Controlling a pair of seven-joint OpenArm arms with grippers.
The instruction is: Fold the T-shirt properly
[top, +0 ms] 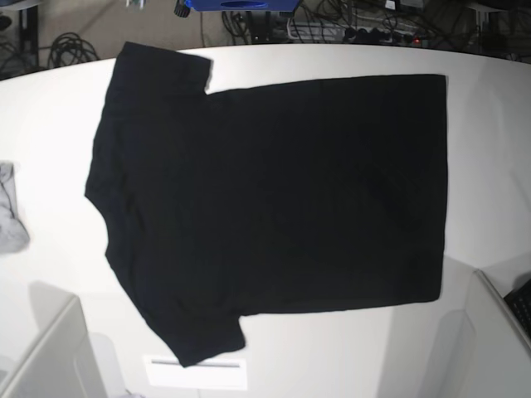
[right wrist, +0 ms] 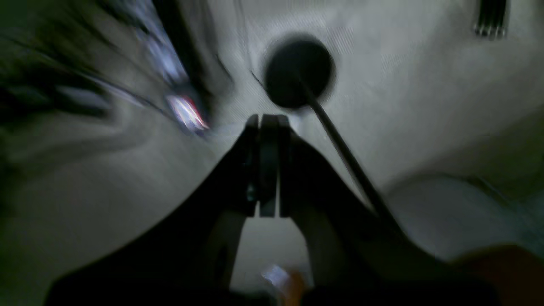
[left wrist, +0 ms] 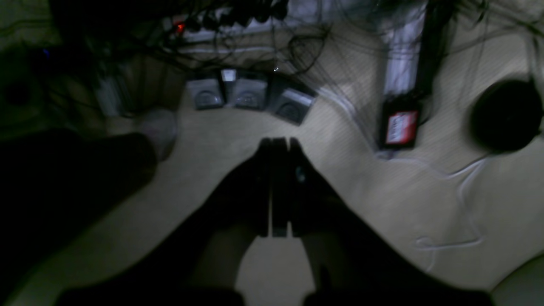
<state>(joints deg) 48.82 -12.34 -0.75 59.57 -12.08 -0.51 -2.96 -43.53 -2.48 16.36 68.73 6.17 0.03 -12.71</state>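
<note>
The dark right gripper (right wrist: pixel 268 170) is pointing at a pale floor (right wrist: pixel 425 97), its two fingers pressing tight together. A round black disc (right wrist: pixel 298 70) is lying just past its tip. A blurry red-and-white box (right wrist: pixel 187 112) is sitting to the left.

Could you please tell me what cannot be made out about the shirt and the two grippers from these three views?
- T-shirt, base view: its underside is hidden against the table, so any print cannot be seen.
- Left gripper, left wrist view: dim and dark; shut, nothing visibly held.
- Right gripper, right wrist view: motion blur smears the floor behind it; shut.
- Grey cloth, base view: cut off by the left edge.
</note>
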